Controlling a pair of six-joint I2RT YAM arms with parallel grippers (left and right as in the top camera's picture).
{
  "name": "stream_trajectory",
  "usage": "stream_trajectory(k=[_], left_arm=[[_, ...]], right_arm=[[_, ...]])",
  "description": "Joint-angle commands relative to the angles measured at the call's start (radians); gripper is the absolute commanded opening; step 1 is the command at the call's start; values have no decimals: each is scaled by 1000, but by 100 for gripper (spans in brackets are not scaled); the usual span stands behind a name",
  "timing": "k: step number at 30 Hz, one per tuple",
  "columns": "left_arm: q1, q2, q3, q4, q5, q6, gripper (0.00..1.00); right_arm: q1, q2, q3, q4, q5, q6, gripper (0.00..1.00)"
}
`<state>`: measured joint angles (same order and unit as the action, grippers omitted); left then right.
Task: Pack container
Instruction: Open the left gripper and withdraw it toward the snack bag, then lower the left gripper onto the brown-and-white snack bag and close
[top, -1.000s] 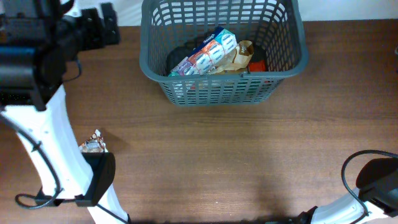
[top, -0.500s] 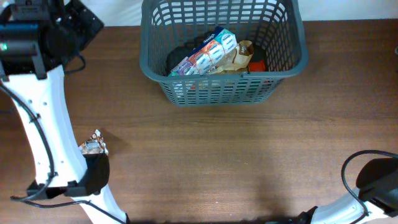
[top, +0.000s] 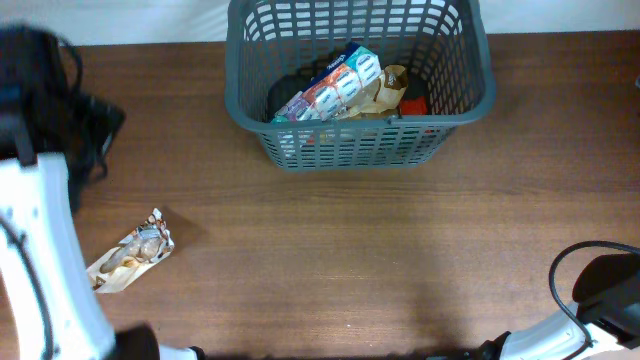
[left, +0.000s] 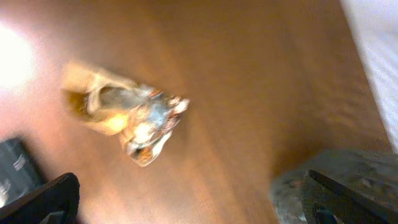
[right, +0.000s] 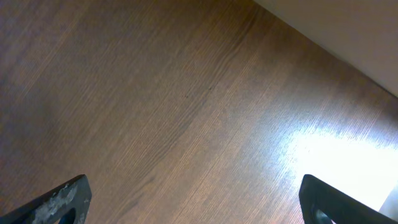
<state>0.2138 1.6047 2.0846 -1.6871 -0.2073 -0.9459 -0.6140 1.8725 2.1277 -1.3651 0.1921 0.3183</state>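
The dark grey basket (top: 470, 110) stands at the back middle of the table and holds a blue box with round pictures (top: 335, 85), a brown bag (top: 385, 92) and something red. A crinkly snack packet (top: 130, 255) lies on the table at the front left; it also shows blurred in the left wrist view (left: 127, 115). My left gripper (left: 186, 199) is open and empty, above the table near the packet. My right gripper (right: 199, 199) is open and empty over bare wood.
The left arm (top: 35, 200) fills the left edge of the overhead view, blurred. The right arm's base and cable (top: 600, 290) sit at the front right corner. A grey blurred shape (left: 336, 180) shows at the right of the left wrist view.
The left arm has swung down and toward the front left, blurring. The snack packet, half hidden by the arm before, now shows whole. Basket and right arm have not moved.
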Motion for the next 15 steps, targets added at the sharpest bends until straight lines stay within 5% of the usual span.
stream_trajectory(k=[1,5,15], left_arm=[[40,-135,-193,3,-67,-276,99],[79,-263,-399,18,-74,-506,99],[152,-368,-710,240,-134,-512,99]], right_arm=[[-1,-18,-4,0,-2,13,99],[-1,-18,-4,0,-2,13,99],[-1,-18,-4,0,-2,13,99]])
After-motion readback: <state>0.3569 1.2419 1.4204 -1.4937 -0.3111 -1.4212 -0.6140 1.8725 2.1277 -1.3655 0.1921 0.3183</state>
